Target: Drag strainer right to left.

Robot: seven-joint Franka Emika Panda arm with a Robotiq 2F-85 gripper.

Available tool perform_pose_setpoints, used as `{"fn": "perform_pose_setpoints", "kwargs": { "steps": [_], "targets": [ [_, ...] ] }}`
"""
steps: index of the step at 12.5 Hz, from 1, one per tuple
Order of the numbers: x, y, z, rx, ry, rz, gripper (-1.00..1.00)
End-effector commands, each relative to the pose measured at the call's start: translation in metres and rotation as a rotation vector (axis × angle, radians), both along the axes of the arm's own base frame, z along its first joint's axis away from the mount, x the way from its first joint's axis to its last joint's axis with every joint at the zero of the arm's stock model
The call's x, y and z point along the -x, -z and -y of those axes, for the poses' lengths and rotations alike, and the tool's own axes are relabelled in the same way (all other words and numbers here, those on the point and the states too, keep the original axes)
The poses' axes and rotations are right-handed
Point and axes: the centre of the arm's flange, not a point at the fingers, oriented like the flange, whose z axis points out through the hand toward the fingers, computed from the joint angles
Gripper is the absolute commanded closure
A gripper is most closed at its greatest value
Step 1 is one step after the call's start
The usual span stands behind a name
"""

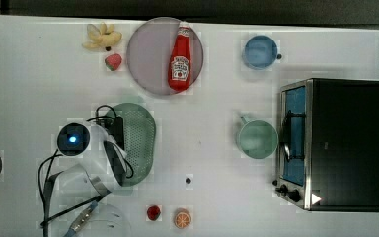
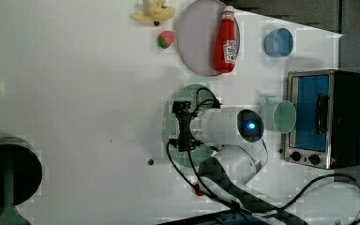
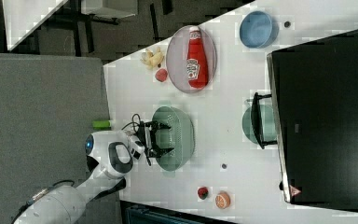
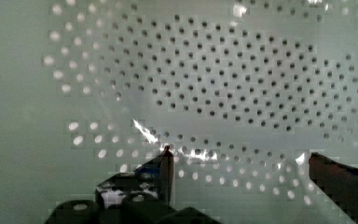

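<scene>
I am looking at my white robot arm reaching out over the white table. In the top view it is coming in from the bottom left corner and bending toward the middle. Its black gripper is hanging over the pale mint-green oval plastic strainer with lots of little holes. In the right view I am seeing the two black fingers standing wide apart, pointing into the bowl of the strainer. They are holding nothing. In the wrist view the holey green wall of the strainer is very close, and the gripper's finger tips are spread apart with green plastic between them. I cannot tell if a finger is touching the plastic.

The strainer is sitting near the middle of the table. In the top view it is below the flat round lilac plate, and a red ketchup bottle is lying on that plate. A small round mint-green mug is well apart from the strainer, on the top view's right, just beside the silver and black toaster oven. A round blue bowl is sitting above that mug. A yellow toy banana and a red toy strawberry are lying beside the plate on the top view's left.
</scene>
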Motion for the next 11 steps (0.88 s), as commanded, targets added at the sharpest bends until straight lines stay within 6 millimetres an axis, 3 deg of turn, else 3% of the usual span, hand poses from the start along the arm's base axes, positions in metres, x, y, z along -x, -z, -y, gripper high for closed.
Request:
{"fn": "perform_pose_setpoints", "kwargs": {
  "steps": [1,6,11],
  "targets": [
    [-0.004,-0.012,-0.051,-0.036,0.086,0.024,-1.0],
    [-0.005,-0.008,-0.1,-0.077,0.113,0.007,-1.0],
    [-0.003,-0.012,-0.133,-0.097,0.103,-0.004,-1.0]
  ]
}}
